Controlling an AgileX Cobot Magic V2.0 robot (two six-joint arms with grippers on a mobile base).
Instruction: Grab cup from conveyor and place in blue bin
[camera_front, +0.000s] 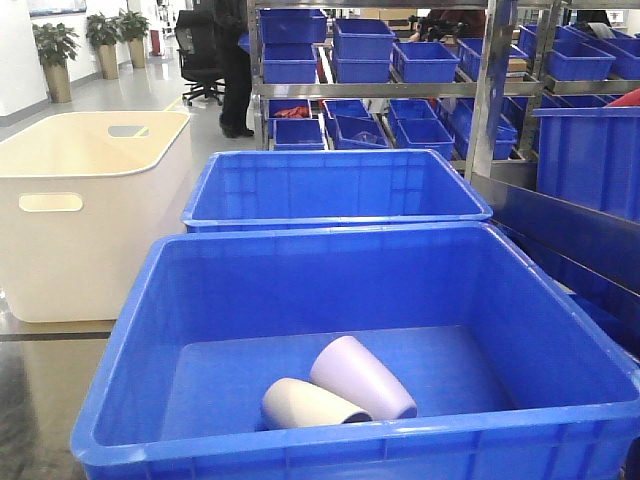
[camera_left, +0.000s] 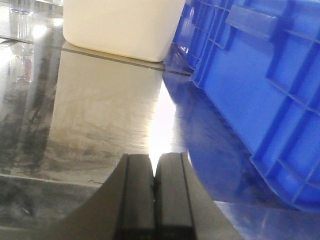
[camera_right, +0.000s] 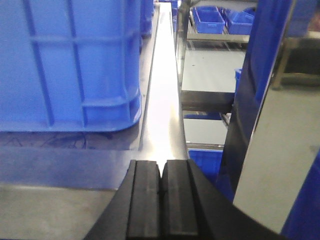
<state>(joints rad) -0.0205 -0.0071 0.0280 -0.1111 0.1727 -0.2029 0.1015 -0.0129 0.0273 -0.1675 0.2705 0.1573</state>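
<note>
The blue bin (camera_front: 350, 232) fills the foreground of the front view. Two cups lie on their sides on its floor, a lilac cup (camera_front: 362, 378) and a grey-beige cup (camera_front: 305, 405), touching each other. The conveyor is out of view. My left gripper (camera_left: 155, 159) is shut on nothing, low over the steel tabletop, with the bin's outer wall (camera_left: 260, 90) to its right. My right gripper (camera_right: 163, 164) is also shut and empty, with the bin's outer wall (camera_right: 75, 65) ahead on its left. Neither gripper shows in the front view.
A second blue crate (camera_front: 335, 190) with smooth inner walls stands behind the bin. A cream-white tub (camera_front: 80, 220) sits to the left. Steel shelves (camera_front: 400, 90) hold several small blue crates. A person in black (camera_front: 235, 70) stands by an office chair. A shiny steel strip (camera_right: 162, 100) runs along the table edge.
</note>
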